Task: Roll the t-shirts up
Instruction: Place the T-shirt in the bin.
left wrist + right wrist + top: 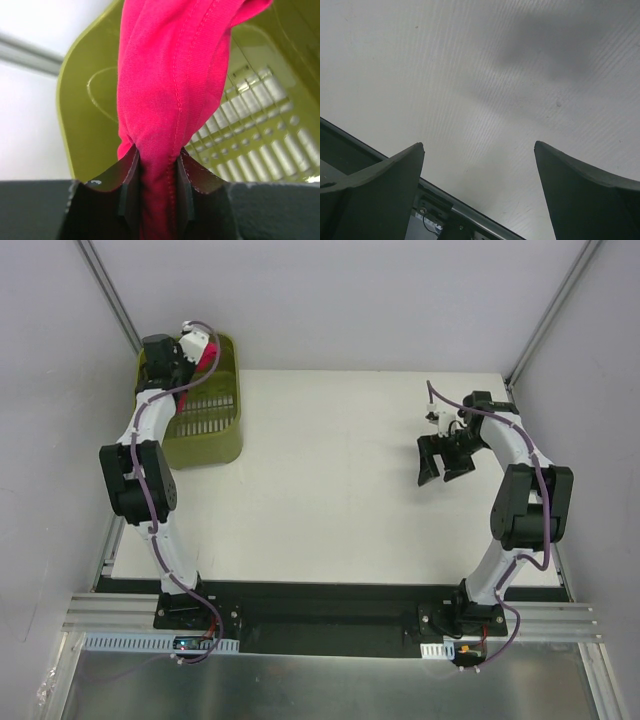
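At the far left corner of the table point(330, 510), above the green basket point(215, 440): left gripper point(156, 161) set narrow, pinched on a bunched rope of the t-shirt point(170, 90), with dark fingers point(131, 180) on both sides of the cloth. Soft magenta-red knit with a stitched seam down the fold, stretched out from the grip over glossy olive plastic with a slotted floor. Left arm reached far forward, elbow bent, wrist near the basket's far rim.

Near the right edge: right gripper point(445, 462) spread wide, holding and touching nothing, above matte white tabletop. Right arm folded, forearm angled inward.
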Robot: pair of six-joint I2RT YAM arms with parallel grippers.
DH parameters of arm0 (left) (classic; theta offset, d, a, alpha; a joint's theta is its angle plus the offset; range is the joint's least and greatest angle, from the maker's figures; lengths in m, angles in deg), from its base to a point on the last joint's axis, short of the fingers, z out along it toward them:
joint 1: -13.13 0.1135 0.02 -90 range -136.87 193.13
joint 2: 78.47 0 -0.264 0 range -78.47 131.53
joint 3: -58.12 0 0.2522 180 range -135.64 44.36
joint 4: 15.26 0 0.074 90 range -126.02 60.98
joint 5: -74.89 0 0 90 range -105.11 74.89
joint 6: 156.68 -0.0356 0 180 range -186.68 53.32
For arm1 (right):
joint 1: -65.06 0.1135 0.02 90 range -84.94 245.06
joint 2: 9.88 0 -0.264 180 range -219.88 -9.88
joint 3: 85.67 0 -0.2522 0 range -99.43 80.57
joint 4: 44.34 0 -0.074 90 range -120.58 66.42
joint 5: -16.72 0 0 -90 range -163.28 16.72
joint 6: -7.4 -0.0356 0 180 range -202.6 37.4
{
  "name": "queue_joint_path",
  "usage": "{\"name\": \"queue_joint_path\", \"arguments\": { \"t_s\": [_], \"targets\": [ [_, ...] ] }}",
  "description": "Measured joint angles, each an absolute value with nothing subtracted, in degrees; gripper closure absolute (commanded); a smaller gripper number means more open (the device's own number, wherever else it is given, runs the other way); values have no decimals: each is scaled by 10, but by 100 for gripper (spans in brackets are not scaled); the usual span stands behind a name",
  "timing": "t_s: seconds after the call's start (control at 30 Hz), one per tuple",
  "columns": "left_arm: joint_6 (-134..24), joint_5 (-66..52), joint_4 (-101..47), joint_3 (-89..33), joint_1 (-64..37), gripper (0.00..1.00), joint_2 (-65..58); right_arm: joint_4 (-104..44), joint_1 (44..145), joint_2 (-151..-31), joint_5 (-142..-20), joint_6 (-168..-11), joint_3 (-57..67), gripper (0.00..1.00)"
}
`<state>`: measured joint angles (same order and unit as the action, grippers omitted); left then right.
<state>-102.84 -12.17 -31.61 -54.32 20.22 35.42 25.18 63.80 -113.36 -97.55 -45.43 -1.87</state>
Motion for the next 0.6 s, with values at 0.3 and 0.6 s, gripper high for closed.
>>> {"name": "queue_joint_path", "arguments": {
  "t_s": [0.3, 0.6],
  "targets": [
    [-1233, 104, -322, -404, 264, 100, 340, 260, 644, -1134, -955, -428, -15, 4],
    [-1379, 249, -349, -370, 286, 100, 339, 285, 669, -1134, -919, -389, 11, 4]
  ]
}}
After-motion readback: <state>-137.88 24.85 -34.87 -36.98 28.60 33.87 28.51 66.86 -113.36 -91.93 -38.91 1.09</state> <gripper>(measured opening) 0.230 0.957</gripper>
